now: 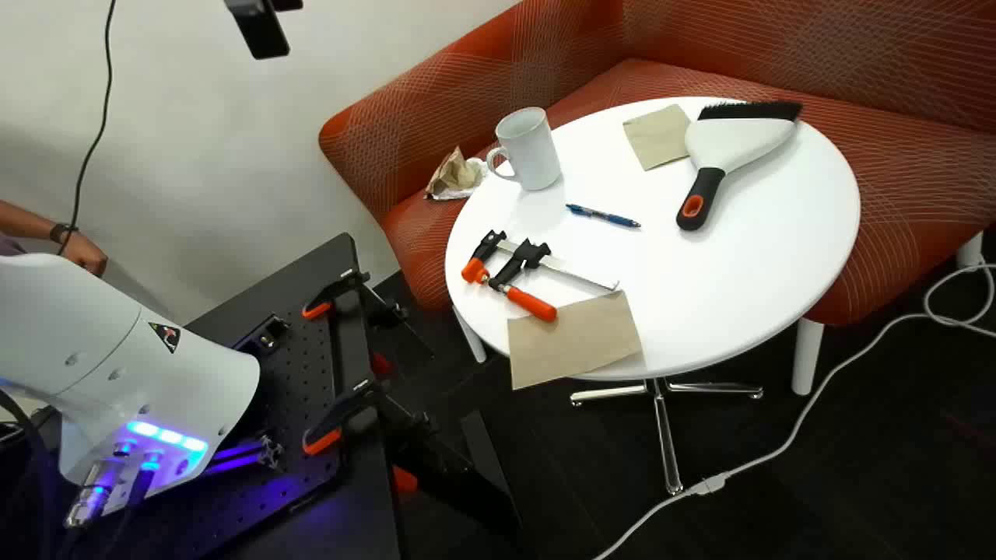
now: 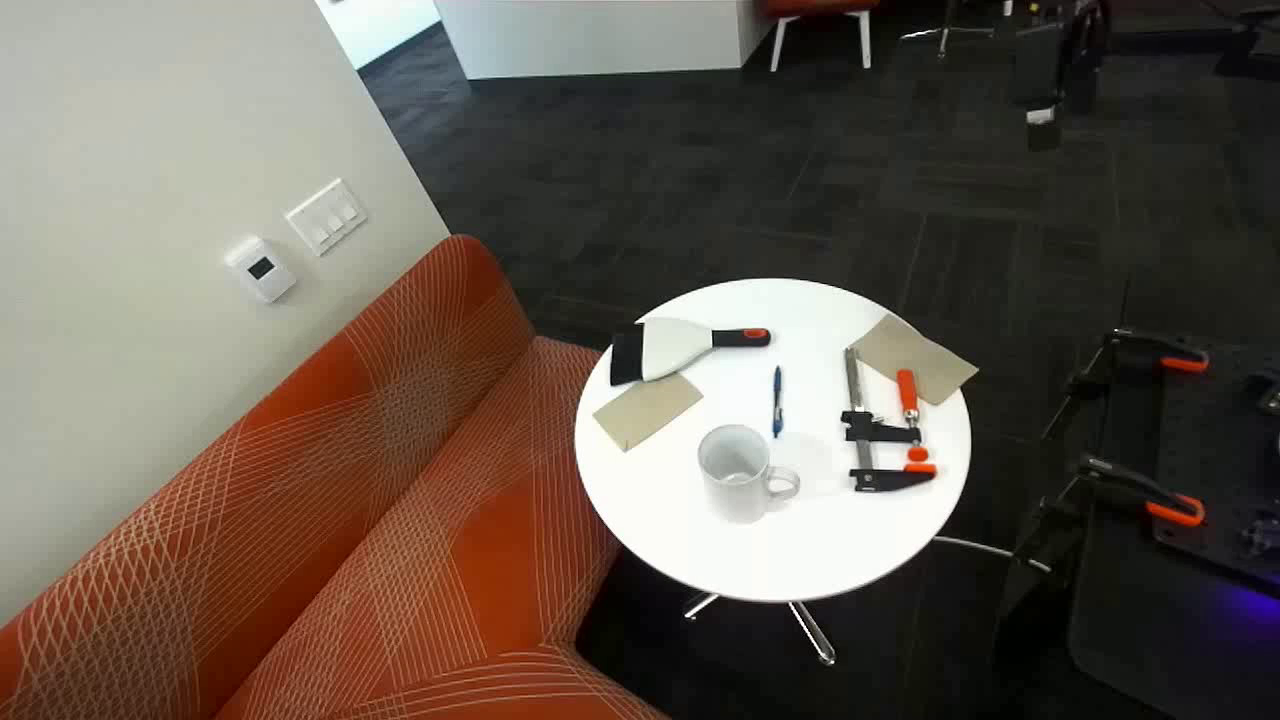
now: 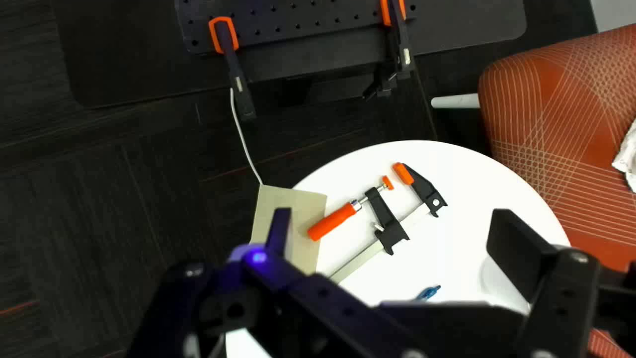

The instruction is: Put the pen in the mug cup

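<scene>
The pen (image 1: 603, 216) is a thin dark blue stick lying flat on the white round table. It also shows in an exterior view (image 2: 777, 403). In the wrist view only one end of the pen (image 3: 429, 292) shows; the gripper's body hides the rest. The white mug cup (image 1: 532, 154) stands upright on the table near the pen, and also shows in an exterior view (image 2: 735, 480). In the wrist view a finger partly hides the mug cup (image 3: 498, 283). My gripper (image 3: 390, 228) is open and empty, high above the table. Part of it shows in an exterior view (image 1: 263, 31).
An orange-handled clamp (image 1: 537, 264) and a brown paper piece (image 1: 576, 340) lie beside the pen. A white brush with a black handle (image 1: 735, 144) lies on another paper piece (image 1: 657, 136). An orange sofa (image 2: 420, 480) borders the table (image 2: 680, 540).
</scene>
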